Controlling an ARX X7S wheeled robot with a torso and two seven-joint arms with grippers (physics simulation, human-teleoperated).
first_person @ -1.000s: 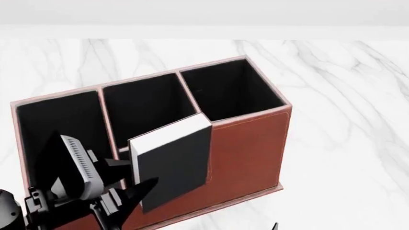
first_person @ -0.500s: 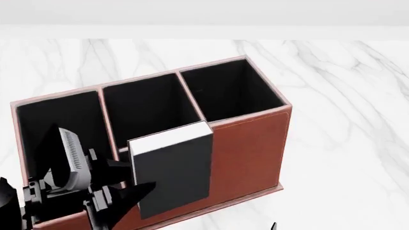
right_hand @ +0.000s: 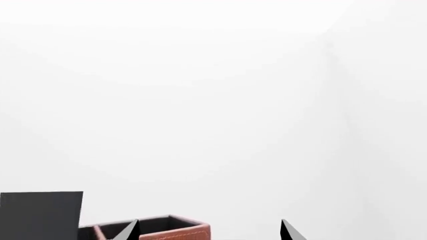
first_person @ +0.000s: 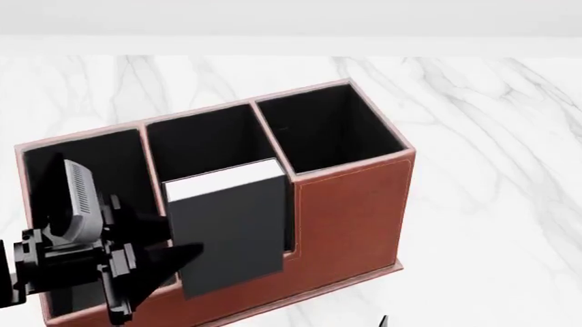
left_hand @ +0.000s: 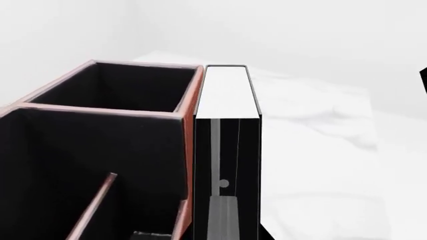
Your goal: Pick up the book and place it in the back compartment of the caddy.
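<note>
My left gripper (first_person: 180,262) is shut on the black book (first_person: 227,228) and holds it upright by its lower left edge, white page edges on top. The book hangs in front of the middle section of the red-brown caddy (first_person: 355,211) and hides the small front compartment there. In the left wrist view the book (left_hand: 227,100) runs close along the outside of the caddy's wall (left_hand: 189,125); I cannot tell whether they touch. My right gripper (right_hand: 208,232) is open and empty, with only a tip showing at the head view's lower edge (first_person: 384,320).
The caddy stands on a white marble table (first_person: 491,136). Three deep black-lined cells run along its far side, all equally tall. A thin divider (left_hand: 93,210) shows inside the caddy. The right wrist view shows the book (right_hand: 40,215) and a caddy corner (right_hand: 173,231).
My left gripper has carried the book to the left and slightly away from me, and the book has turned from tilted to square with the caddy. The right gripper has not moved.
</note>
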